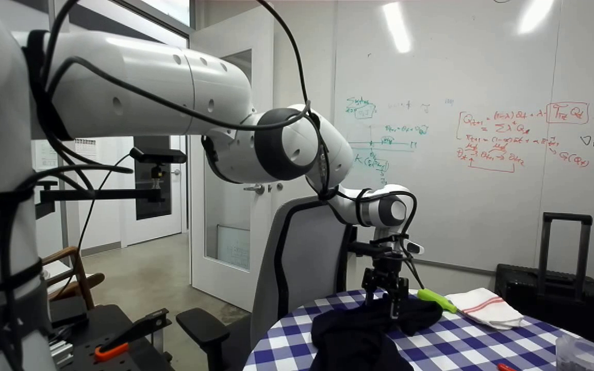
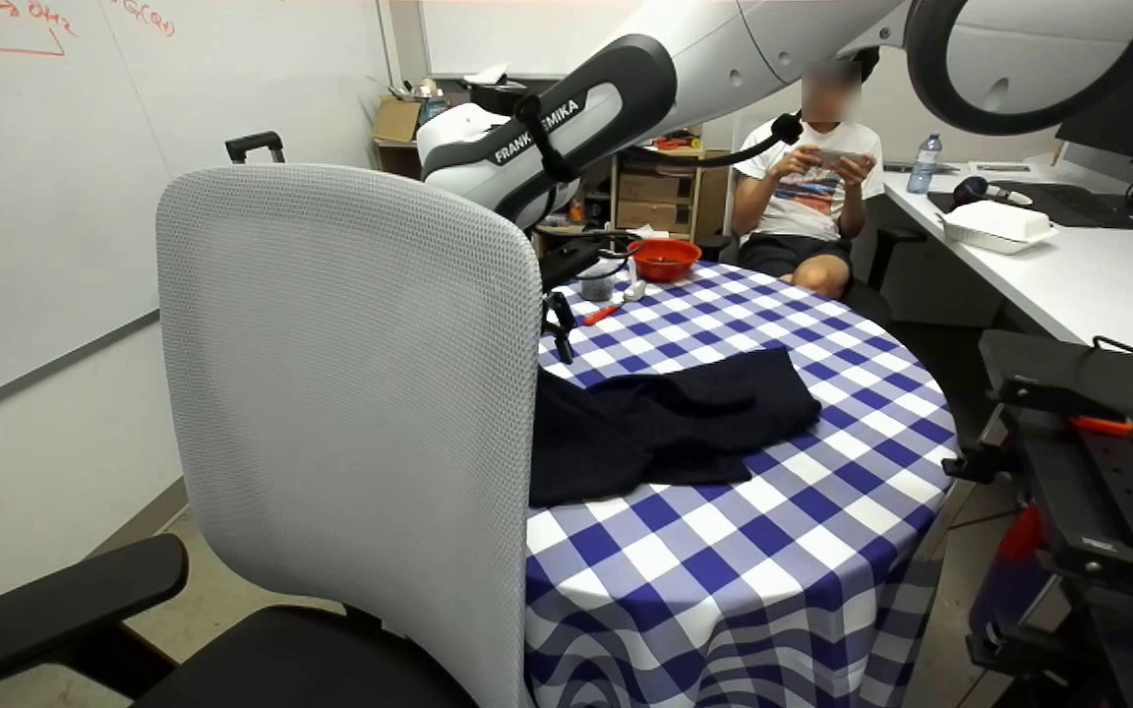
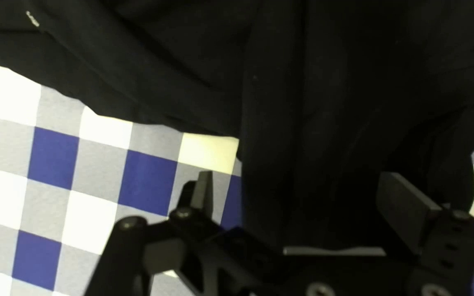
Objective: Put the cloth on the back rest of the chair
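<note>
Out at nine o'clock from my pincer (image 1: 382, 308), in an exterior view, I see a black armrest (image 1: 203, 324). A white door (image 1: 227, 216) with a glass pane stands at ten o'clock, well off. Also at ten, but nearer, rises the tall grey back rest (image 1: 312, 252) with its rounded top, just beside the blue-and-white checked tablecloth (image 1: 281, 345). Then comes the black cloth (image 1: 359, 342), lying crumpled on the tablecloth: most of it sprawls at seven o'clock, and one part reaches out to three. In an exterior view the back rest (image 2: 340, 374) hides one end of it. My pincer points down over the cloth, spread wide; in the wrist view its jaws stand well apart, the cloth filling ten o'clock round to three and running down between them. Whether I touch it I cannot tell. At three o'clock a bright green handle (image 1: 435, 299) lies just beside the cloth. A whiteboard (image 1: 451, 206) with red and green writing shows at one. Past the handle, again at three, lies a white towel (image 1: 480, 306) with red stripes, and farther out a black suitcase (image 1: 562, 306) with its pull-handle raised. A clear container (image 1: 580, 355), partly in view, sits toward four o'clock.
</note>
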Available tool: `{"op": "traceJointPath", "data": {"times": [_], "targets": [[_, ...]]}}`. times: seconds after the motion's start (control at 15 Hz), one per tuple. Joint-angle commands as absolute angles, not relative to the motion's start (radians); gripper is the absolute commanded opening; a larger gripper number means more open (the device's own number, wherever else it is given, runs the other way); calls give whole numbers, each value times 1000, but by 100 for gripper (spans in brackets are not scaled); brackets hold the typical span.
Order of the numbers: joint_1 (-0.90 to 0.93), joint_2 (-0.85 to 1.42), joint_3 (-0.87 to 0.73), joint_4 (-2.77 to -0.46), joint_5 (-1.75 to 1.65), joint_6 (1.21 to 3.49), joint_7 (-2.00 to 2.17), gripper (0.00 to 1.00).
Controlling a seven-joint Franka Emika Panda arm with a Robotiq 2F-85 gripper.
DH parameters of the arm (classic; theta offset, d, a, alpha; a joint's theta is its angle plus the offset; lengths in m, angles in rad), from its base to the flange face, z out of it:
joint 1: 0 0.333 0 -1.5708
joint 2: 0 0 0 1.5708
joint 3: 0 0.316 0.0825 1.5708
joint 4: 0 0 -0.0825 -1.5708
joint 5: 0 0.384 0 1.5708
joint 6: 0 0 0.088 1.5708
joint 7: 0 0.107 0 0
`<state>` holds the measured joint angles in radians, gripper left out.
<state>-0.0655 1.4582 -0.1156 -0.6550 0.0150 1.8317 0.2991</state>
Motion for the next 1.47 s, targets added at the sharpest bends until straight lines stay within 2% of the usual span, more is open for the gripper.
{"op": "traceJointPath", "data": {"times": [0.0, 0.2, 0.27, 0.4, 1.4], "targets": [[-60, 1518, -119, -527, -9, 1760, 304, 100], [-56, 1502, -125, -534, -1, 1766, 302, 98], [-64, 1529, -115, -484, -8, 1741, 301, 100], [-68, 1486, -95, -555, 1, 1744, 287, 100], [-101, 1487, -16, -590, 71, 1744, 296, 100]]}}
